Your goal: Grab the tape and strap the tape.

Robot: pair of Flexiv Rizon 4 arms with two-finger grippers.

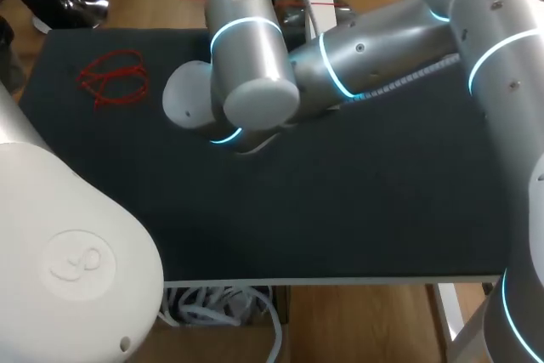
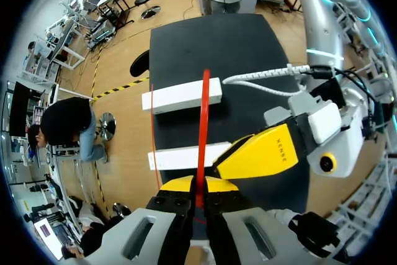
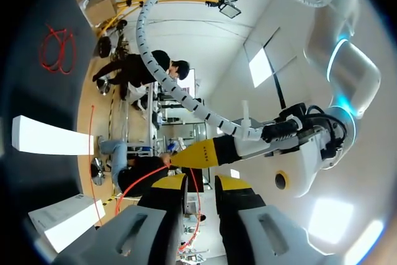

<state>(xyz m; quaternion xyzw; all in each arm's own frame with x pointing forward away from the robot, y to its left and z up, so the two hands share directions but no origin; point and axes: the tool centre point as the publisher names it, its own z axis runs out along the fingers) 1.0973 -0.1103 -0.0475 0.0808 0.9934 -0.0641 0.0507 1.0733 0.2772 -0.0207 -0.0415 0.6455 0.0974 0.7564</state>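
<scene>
Above the far edge of the tabletop (image 1: 340, 210), the red tape (image 2: 203, 122) is shown clamped in the left hand (image 2: 198, 185), whose yellow tips are pressed together on it from two sides. From there the tape hangs in a slack curve in the air, above a white block (image 2: 182, 95) lying at the tabletop's edge. The right hand (image 3: 200, 181) is placed just beside the left, almost tip to tip. Its fingers (image 3: 170, 181) stand a little apart, and a thin run of the tape passes through the gap, with no contact from both sides to be made out. A loose red coil (image 1: 110, 78) lies near the far left corner of the tabletop, well apart from both hands. The step in hand is judged to be the taking of the tape by the right hand, so that it can be drawn into a strap. For this to be done well, the left hand's clamp should be held firm and the tape taut. The right hand should be closed squarely on the tape just beside the left hand's tips. Any pull should be made along the tape's own line, so that twisting, slipping or a collision of the yellow tips is avoided.
</scene>
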